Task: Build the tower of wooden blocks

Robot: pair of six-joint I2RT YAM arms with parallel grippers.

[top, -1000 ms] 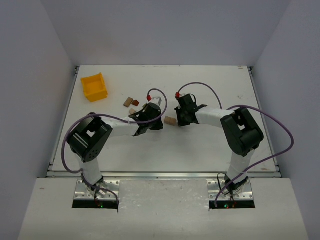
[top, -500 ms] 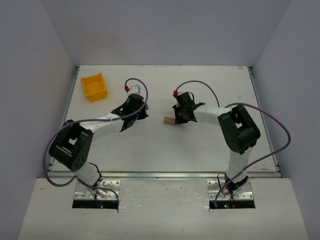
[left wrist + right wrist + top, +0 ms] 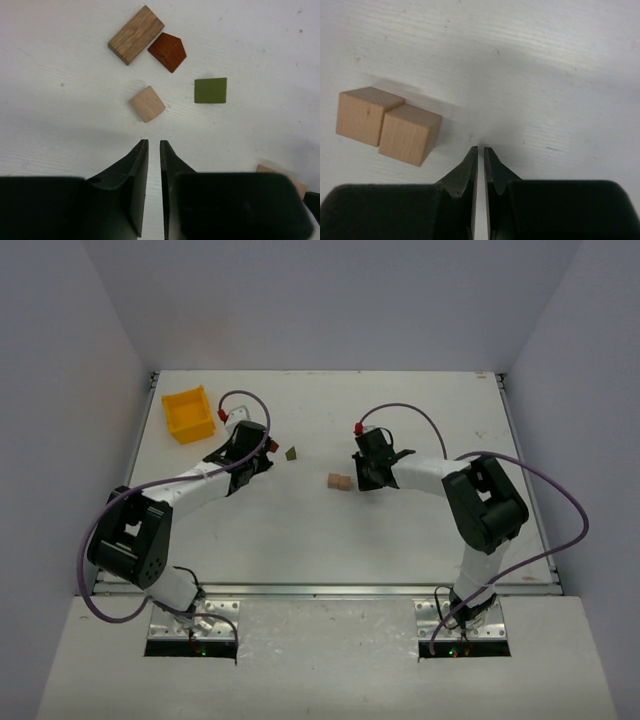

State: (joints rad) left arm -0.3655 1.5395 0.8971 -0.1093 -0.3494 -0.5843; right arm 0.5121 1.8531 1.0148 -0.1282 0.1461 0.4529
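In the upper middle of the left wrist view, four small pieces lie flat and unstacked on the white table [image 3: 260, 40]. A tan oblong wooden block [image 3: 136, 34] touches a dark red five-sided block [image 3: 168, 51]. An olive-green square block [image 3: 210, 90] and a pale tan small block [image 3: 146, 103] lie apart below them. The left gripper [image 3: 154, 142] sits just under the pale block, jaws pinched to a thin slit around nothing. At the left of the right wrist view, two tan wooden cubes [image 3: 410, 134] sit touching side by side. The right gripper [image 3: 480, 148], to their lower right, is likewise clenched and empty. In the top view, a yellow plastic bin [image 3: 189, 413] stands at upper left.
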